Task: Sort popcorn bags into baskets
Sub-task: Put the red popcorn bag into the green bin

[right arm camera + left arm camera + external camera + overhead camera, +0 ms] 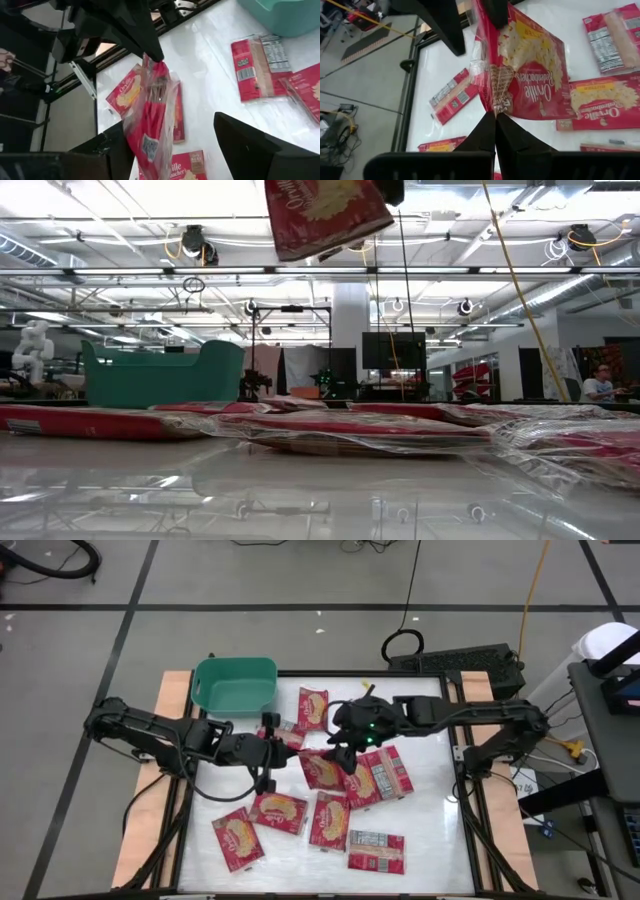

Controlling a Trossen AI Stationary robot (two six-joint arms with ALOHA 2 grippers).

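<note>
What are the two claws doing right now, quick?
Left claw: closed, pinching the edge of a popcorn bag held up above the table.
Right claw: open, fingers either side of that same bag, not gripping it.

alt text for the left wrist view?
The left gripper, shut, pinches the edge of a red popcorn bag held above the white table, with the right gripper's dark fingers just beyond it. More red bags lie flat on the table below.
</note>
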